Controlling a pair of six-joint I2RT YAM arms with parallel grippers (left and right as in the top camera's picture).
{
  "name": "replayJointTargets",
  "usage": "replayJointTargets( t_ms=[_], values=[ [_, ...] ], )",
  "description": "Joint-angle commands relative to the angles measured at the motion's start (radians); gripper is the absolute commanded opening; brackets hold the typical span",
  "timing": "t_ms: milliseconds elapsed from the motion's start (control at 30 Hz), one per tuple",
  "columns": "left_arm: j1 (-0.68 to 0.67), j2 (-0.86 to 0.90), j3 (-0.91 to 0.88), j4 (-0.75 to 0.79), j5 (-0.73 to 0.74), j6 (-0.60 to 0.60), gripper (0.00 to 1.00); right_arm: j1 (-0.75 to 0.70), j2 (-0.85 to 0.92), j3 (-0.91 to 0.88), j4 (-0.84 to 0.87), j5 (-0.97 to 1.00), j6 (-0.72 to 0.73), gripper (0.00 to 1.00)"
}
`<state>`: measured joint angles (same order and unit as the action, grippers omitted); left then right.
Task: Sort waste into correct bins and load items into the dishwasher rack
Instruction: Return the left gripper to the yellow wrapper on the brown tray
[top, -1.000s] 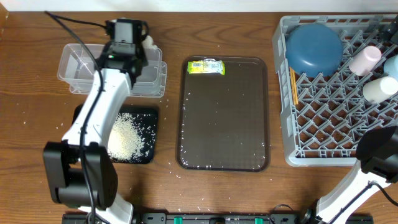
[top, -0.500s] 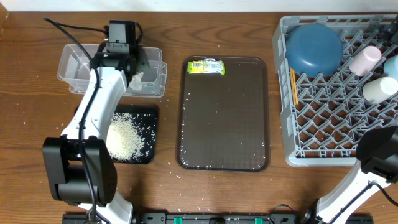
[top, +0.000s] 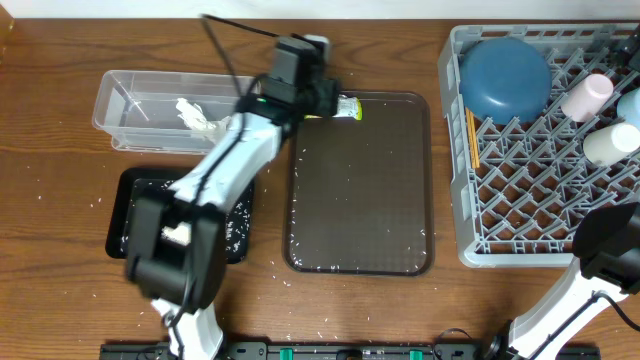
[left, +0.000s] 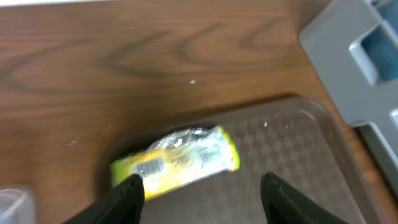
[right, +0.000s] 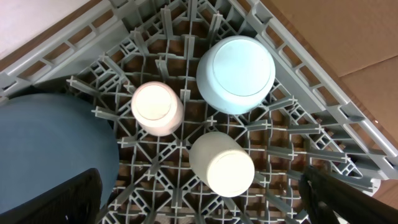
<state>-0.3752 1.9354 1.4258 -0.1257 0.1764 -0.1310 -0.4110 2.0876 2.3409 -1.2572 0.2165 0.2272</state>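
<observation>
The yellow-green snack wrapper (left: 177, 162) lies at the far edge of the brown serving tray (top: 360, 200); in the overhead view only its right end (top: 347, 107) shows past the arm. My left gripper (left: 202, 202) is open and empty well above it. The crumpled napkin (top: 195, 115) lies in the clear tub (top: 130, 95). Rice (top: 232, 228) lies in the black tray (top: 135, 215), partly hidden by my left arm. The grey rack (top: 520, 190) holds the dark-blue bowl (top: 505, 75), chopsticks (top: 472, 135), and pink (right: 157, 109), light-blue (right: 236, 73) and white cups (right: 222, 163). My right gripper (right: 205, 205) hangs open above the cups.
Stray rice grains lie on the wood around the black tray (top: 285, 280) and on the brown serving tray. The rack's far left corner (left: 360, 62) shows at the right of the left wrist view. My right arm's base (top: 610, 255) stands at the table's front right.
My left arm has swung right from the clear tub to above the snack wrapper. The napkin it carried now lies loose in the tub. The right arm has not moved.
</observation>
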Motion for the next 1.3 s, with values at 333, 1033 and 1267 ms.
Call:
replayJointTargets(
  t_ms=[333, 1033, 1267],
  values=[
    [-0.029, 0.256, 0.0, 0.286, -0.04, 0.027, 0.62, -0.014, 0.005, -0.001, 0.0, 0.003, 0.004, 0.99],
    [-0.03, 0.209, 0.0, -0.031, 0.21, 0.007, 0.39, -0.014, 0.005, -0.001, 0.0, 0.003, 0.004, 0.99],
    [-0.022, 0.06, 0.0, -0.104, 0.205, -0.004, 0.39, -0.014, 0.005, -0.001, 0.0, 0.003, 0.004, 0.99]
  ],
)
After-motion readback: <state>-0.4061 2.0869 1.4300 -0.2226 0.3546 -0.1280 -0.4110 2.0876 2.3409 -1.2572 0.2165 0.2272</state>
